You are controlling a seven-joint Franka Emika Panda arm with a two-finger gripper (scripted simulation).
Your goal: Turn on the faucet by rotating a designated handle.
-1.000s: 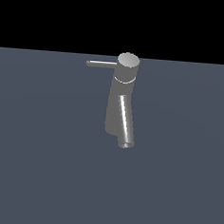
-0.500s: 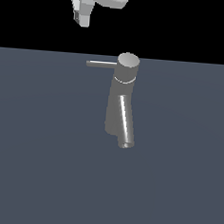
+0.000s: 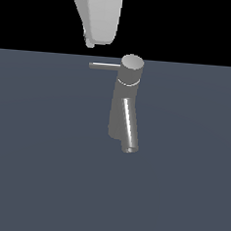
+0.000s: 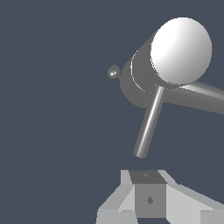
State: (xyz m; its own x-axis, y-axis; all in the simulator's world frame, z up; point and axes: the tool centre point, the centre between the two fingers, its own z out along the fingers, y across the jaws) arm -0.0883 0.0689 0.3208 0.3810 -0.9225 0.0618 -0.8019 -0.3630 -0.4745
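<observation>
The faucet (image 3: 121, 113) is a grey tapered column standing on the dark floor, with a round cap (image 3: 132, 63) on top and a slanted spout tube (image 3: 129, 127). The handle (image 3: 104, 65), a thin grey rod, sticks out from the cap toward the exterior view's left. My gripper (image 3: 90, 43) hangs just above the rod's free end and does not touch it. In the wrist view the fingers (image 4: 146, 176) sit together, shut and empty, just short of the handle's tip (image 4: 148, 127), with the cap (image 4: 181, 43) beyond it.
A flat dark grey-blue floor (image 3: 39, 170) surrounds the faucet. The arm's white body (image 3: 101, 11) reaches down from the top edge of the exterior view.
The gripper has come down from the top edge of the exterior view and now hangs just above the handle's free end. The faucet and handle have not moved.
</observation>
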